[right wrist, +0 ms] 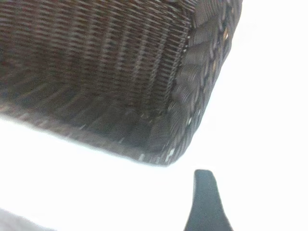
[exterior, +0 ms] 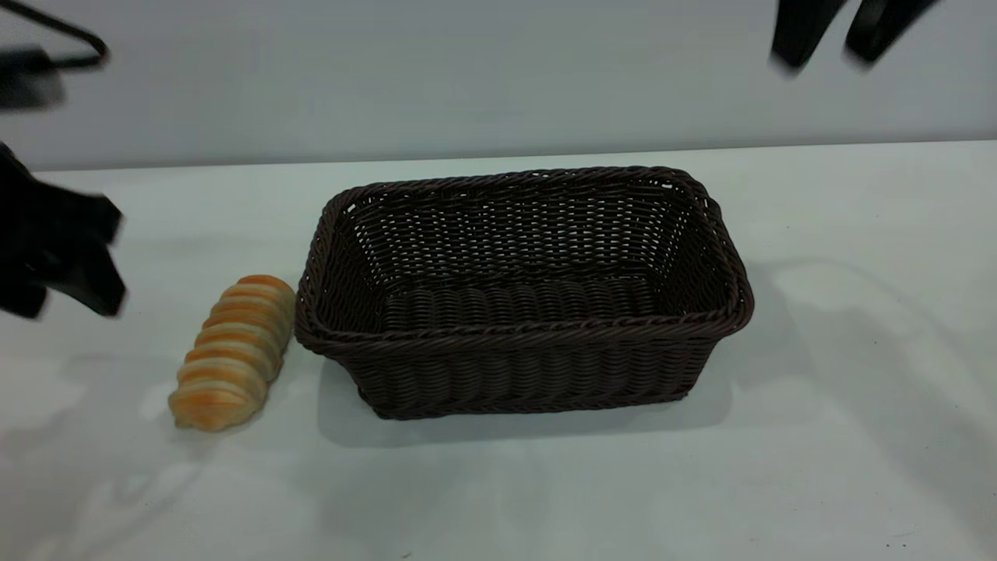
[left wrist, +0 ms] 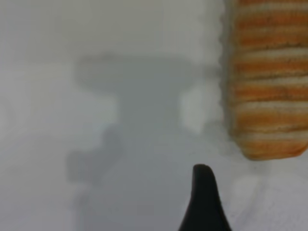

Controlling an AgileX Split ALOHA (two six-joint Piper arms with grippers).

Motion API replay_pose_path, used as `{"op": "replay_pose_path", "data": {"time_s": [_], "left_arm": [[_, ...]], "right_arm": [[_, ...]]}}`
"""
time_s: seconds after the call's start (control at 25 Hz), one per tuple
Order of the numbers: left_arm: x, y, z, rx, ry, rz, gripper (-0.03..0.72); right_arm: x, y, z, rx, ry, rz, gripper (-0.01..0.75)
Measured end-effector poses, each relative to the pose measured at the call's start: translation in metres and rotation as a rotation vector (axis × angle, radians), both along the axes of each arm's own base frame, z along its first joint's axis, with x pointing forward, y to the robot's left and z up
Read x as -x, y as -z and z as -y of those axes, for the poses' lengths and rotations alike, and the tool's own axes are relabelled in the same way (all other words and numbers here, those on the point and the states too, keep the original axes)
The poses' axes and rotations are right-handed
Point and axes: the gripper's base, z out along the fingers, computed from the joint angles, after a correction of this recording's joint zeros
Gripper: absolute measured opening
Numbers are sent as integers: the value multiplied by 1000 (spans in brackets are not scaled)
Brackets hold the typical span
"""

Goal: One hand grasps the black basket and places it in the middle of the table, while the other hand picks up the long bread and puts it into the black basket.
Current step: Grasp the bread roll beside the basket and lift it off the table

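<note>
The black basket (exterior: 522,312) stands upright and empty in the middle of the table (exterior: 857,405). The long bread (exterior: 234,351) lies on the table just left of the basket, apart from it. My left gripper (exterior: 66,300) hovers at the far left, left of the bread, open and empty. In the left wrist view the bread (left wrist: 267,82) lies beyond one black finger (left wrist: 204,197). My right gripper (exterior: 829,54) is high at the back right, open and empty, clear of the basket. The right wrist view shows a basket corner (right wrist: 183,106) and one finger (right wrist: 206,202).
A grey wall runs behind the table's far edge. Bare tabletop lies in front of the basket and to its right. The arms cast soft shadows on the table at the left and right.
</note>
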Motion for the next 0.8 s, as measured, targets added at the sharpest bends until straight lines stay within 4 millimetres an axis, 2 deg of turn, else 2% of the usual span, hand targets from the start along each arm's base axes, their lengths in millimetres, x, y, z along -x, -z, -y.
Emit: {"op": "replay_pose_path", "data": {"time_s": [0.24,0.4,0.56,0.68,0.8], "left_arm": [[-23,24,22,1,58,-34,570],[-38,36,33,-1,84,-35,570],[-55,52,39,-2,91,-35,570],[-67,70,41,-5,90,-47,570],[-75,86,42,-4,86,-66,560]], "right_arm": [[54,-81,10,-41,-54,145,537],[94,-115,16,-99,-65,230,537],[140,-124,22,-153,-97,258,536],[175,-118,29,-159,-113,264,536],[209,-102,37,-156,-116,254,536]]}}
